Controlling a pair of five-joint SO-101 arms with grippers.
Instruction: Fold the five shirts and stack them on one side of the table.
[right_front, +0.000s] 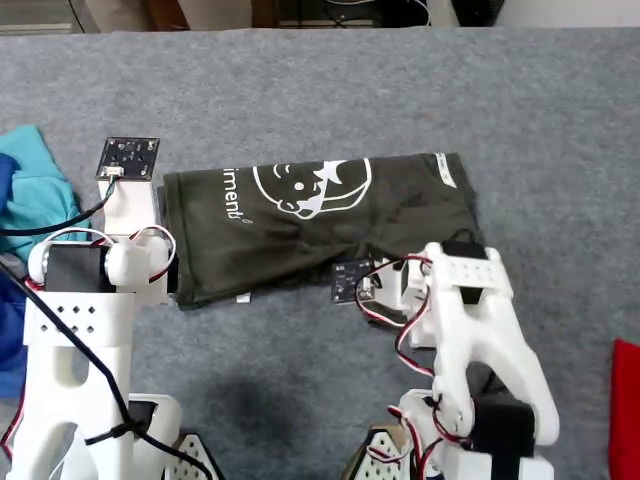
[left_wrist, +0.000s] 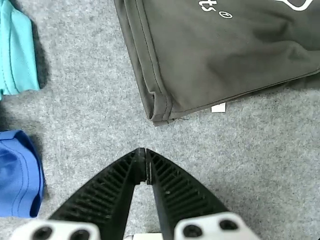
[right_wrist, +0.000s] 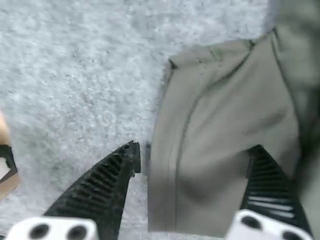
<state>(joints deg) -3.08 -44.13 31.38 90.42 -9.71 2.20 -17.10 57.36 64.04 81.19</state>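
Right wrist view: the right gripper (right_wrist: 195, 150) is spread wide, straddling the edge of the dark green shirt (right_wrist: 225, 125), seemingly set to pinch a fold. Meanwhile the left gripper (left_wrist: 145, 159) sits pressed together and empty, just off the shirt's corner.

High view: hangs above the grey surface (right_front: 300, 80), looks steeply down, takes in both arms and the whole dark shirt (right_front: 320, 215). Left wrist view: sits just behind the left pincer (left_wrist: 145, 167), faces down at the surface from close by, shares the dark shirt's corner and the teal shirt (left_wrist: 17, 50) with the high view. Right wrist view: rides behind the right pincer (right_wrist: 195, 152), even nearer, shares the dark shirt's near edge with the high view.
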